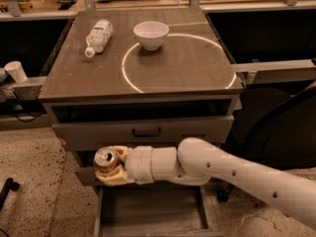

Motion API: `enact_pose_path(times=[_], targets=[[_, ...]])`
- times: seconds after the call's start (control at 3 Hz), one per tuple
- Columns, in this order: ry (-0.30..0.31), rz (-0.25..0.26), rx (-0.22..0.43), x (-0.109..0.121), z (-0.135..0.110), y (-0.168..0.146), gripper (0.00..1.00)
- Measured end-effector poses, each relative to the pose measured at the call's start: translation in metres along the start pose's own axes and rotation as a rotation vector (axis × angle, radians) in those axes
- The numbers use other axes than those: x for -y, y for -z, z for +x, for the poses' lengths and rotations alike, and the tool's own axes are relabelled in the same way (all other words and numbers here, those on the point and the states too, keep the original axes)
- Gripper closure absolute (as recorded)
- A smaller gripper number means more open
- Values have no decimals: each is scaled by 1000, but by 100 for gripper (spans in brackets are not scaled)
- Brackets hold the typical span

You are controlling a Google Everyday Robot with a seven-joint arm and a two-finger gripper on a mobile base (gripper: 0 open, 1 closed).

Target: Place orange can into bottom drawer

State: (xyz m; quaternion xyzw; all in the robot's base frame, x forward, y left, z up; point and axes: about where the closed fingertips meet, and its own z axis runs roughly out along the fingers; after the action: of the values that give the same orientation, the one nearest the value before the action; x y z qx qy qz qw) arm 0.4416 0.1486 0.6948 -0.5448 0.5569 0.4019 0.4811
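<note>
My gripper [109, 168] is shut on the orange can [105, 160], whose silver pull-tab top faces up. It holds the can upright at the left front of the cabinet, above the near-left part of the bottom drawer [153, 215]. That drawer is pulled out, showing a plain grey floor. My white arm [232, 174] reaches in from the lower right and covers the front of the drawer above it.
A white plastic bottle [98, 35] lies on its side at the back left of the cabinet top [74, 78]. A white bowl [151, 35] stands at the back middle. A black-handled drawer [145, 131] sits under the top. A white cup [16, 71] is at the far left.
</note>
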Motion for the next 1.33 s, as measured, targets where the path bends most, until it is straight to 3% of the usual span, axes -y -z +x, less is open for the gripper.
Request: enact_pose_path(times=[0.33, 0.67, 1.0, 1.33], targets=[[30, 38, -9, -12, 48, -9, 100], [28, 43, -6, -11, 51, -10, 100], [18, 23, 60, -17, 77, -29, 100], [-31, 53, 36, -44, 190, -62, 100]])
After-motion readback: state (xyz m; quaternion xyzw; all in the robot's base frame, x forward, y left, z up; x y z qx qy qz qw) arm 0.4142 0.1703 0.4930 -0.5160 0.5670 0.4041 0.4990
